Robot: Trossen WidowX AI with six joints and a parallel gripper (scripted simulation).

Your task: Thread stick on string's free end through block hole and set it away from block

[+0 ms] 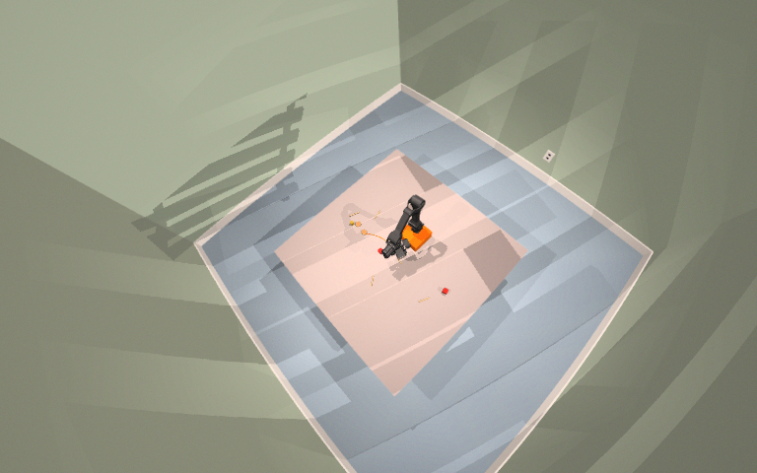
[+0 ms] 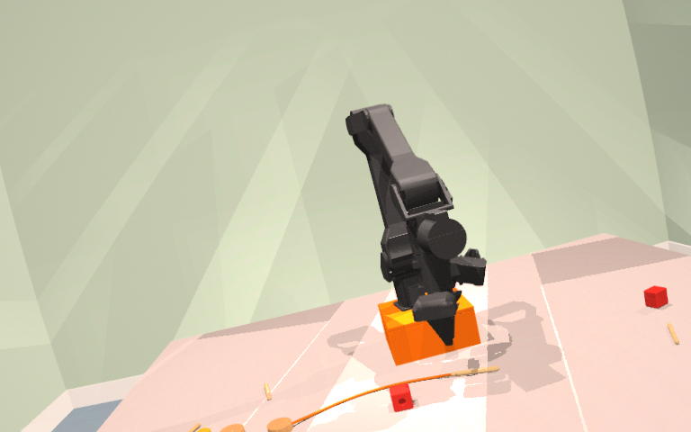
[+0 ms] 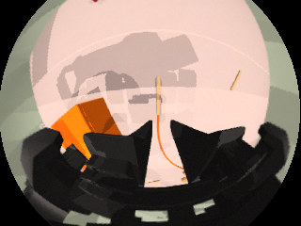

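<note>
The arm is seen folded over its orange base, and the fingers are pointed down at the table, in front of the base. The fingers are brought near to each other, with only a narrow gap between them, and nothing is pinched in that gap. In the wrist view the two dark fingertips are shown on both sides of the gap, and the table is seen through it.

The stick is found lying flat on the table, just in front of the base and below the fingers, not touched by them. The orange string is attached to its end and is laid in a soft curve toward the round wooden button at the lower edge of the exterior view. The red block with its hole facing the camera is placed on the table just beside the string, on the near side of it. The string is not passed through the block.

A second red cube is seen far at the right side, well apart from the block, and a loose stick is lying near it. Another short loose stick is lying on the left, near the button. In the top view some more small sticks are scattered on the table.
</note>
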